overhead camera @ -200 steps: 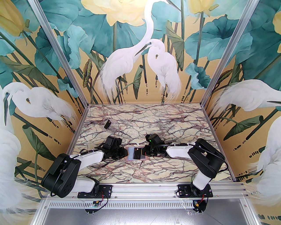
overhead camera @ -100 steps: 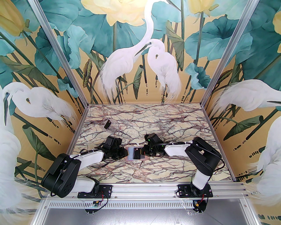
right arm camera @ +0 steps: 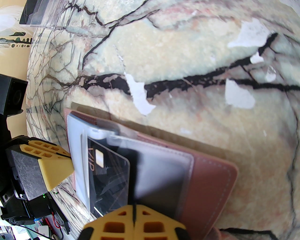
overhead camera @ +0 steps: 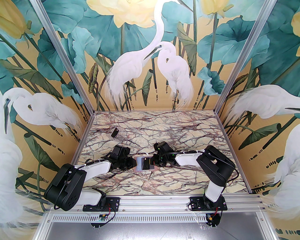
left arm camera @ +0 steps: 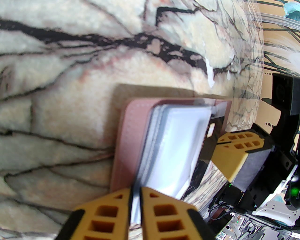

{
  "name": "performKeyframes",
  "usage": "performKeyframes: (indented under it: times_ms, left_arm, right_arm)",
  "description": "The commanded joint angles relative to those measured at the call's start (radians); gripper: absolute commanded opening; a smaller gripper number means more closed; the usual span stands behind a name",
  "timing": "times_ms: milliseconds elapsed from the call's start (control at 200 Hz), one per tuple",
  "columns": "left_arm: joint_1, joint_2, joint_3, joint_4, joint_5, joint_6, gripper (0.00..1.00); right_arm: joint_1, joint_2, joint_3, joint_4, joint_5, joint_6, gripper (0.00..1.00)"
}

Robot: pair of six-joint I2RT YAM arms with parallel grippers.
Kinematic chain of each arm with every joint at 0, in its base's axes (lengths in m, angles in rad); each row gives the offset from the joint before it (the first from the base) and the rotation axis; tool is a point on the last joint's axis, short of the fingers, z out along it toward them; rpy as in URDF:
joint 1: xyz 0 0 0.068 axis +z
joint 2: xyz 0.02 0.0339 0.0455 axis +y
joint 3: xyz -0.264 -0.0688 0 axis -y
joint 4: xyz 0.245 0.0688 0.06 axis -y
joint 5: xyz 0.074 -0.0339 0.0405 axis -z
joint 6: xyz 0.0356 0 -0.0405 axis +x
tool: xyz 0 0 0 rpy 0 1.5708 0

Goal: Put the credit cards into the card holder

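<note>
The dusty-pink card holder [overhead camera: 138, 169] lies open on the marble table between the two arms. In the left wrist view my left gripper [left arm camera: 135, 191] is shut on the edge of its clear sleeves [left arm camera: 178, 150], holding them lifted off the pink cover [left arm camera: 131, 140]. My right gripper [right arm camera: 134, 207] is shut on the near edge of a black credit card [right arm camera: 105, 173] with gold lettering. The card's far part sits under a clear sleeve. In the top view the left gripper [overhead camera: 134, 163] and right gripper [overhead camera: 151, 162] face each other across the holder.
A small clear plastic box [overhead camera: 116, 133] with a dark card inside stands at the back left of the marble table [overhead camera: 164, 131]; it also appears in the right wrist view as the clear box [right arm camera: 37, 11]. Painted walls enclose three sides.
The right arm has shifted slightly left toward the holder, carrying the black card with it. The left arm has stayed still.
</note>
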Motion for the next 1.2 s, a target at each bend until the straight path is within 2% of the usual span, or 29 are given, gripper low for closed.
performKeyframes:
  times_ms: [0, 1190]
  left_arm:
    - [-0.007, 0.031, -0.015, -0.031, -0.044, 0.0, 0.17]
    - [-0.009, 0.035, -0.014, -0.028, -0.036, 0.0, 0.18]
  right_arm:
    - [0.01, 0.028, 0.018, 0.022, -0.028, -0.009, 0.0]
    - [0.058, 0.094, 0.074, 0.034, -0.088, -0.038, 0.0]
